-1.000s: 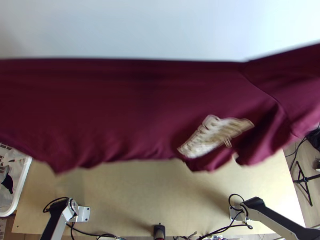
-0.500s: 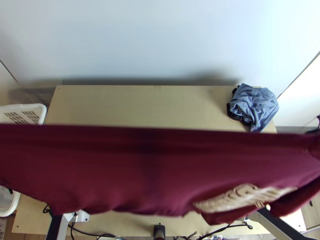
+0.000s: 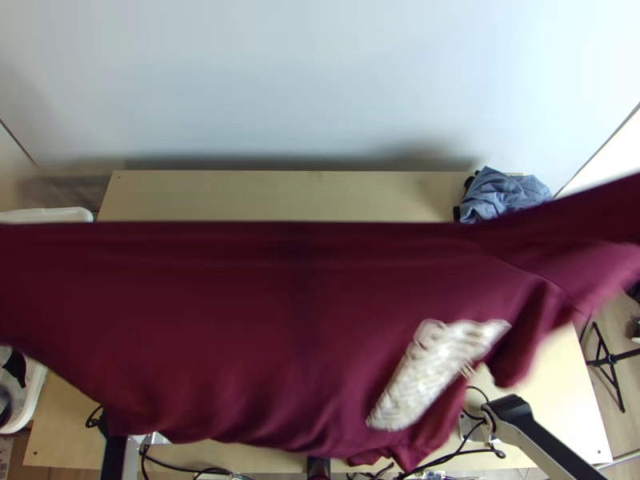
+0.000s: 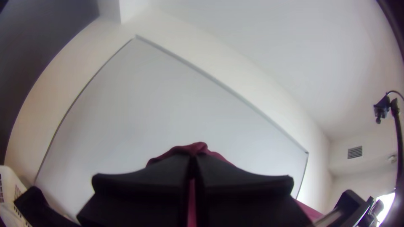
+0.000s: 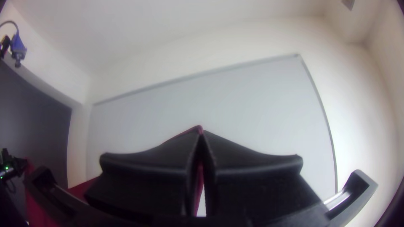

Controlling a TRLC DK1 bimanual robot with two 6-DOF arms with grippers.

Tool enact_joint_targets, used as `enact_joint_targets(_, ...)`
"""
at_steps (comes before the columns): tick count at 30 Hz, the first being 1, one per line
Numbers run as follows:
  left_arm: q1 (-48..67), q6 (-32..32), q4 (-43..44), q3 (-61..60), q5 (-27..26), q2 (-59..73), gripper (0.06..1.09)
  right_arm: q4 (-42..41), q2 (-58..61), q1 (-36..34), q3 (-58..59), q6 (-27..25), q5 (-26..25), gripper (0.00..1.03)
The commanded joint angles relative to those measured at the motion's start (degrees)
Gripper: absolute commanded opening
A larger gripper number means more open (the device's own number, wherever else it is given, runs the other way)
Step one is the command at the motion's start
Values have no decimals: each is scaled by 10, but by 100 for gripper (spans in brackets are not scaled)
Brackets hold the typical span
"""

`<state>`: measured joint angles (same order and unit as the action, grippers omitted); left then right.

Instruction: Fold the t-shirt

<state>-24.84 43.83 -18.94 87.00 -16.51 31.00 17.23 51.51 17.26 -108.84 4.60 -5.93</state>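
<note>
The maroon t-shirt [image 3: 240,320] hangs in the air over the table in the top view, its upper edge pulled taut across the picture and its lower edge loose and wavy, with a pale print at the right. In the left wrist view my left gripper [image 4: 192,162] is shut on a part of the shirt [image 4: 195,147], which rises a little beyond the fingertips. My right gripper [image 5: 201,136] is shut on another part, a small tip of maroon cloth [image 5: 198,128] standing above its fingers in the right wrist view.
On the wooden table [image 3: 288,192], a bunched blue-grey cloth [image 3: 504,194] lies at the back right. A white basket [image 3: 48,214] stands beside the table's left edge. A black stand [image 3: 610,360] is on the floor at the right.
The shirt first swung down toward the table's near edge, uncovering the back of the table, then its upper edge rose partway up the picture again. Its print shifted with it, and its right end lifted.
</note>
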Motion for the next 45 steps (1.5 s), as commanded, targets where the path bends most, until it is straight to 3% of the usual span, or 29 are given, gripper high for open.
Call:
enact_joint_targets(1,-7,-29,76,-178,-8,-27,9,-111,-30,7,232,-2,1,3)
enact_joint_targets(6,-6,-53,176,-308,-47,-59,9,-179,-10,7,351,5,7,3)
enact_joint_targets(11,-3,-65,243,-400,-42,-24,9,-273,26,10,459,8,7,3)
enact_joint_targets(14,21,-87,312,-459,-19,15,9,-325,64,6,504,9,7,3)
enact_joint_targets(18,109,-146,383,-506,54,83,9,-365,122,-6,536,23,7,3)
enact_joint_targets(22,121,-147,445,-519,65,177,9,-410,190,-13,552,21,6,3)
enact_joint_targets(31,152,-148,592,-480,125,433,9,-470,369,-48,509,18,6,3)
enact_joint_targets(45,168,-147,594,-254,174,704,9,-478,597,-78,311,15,5,3)
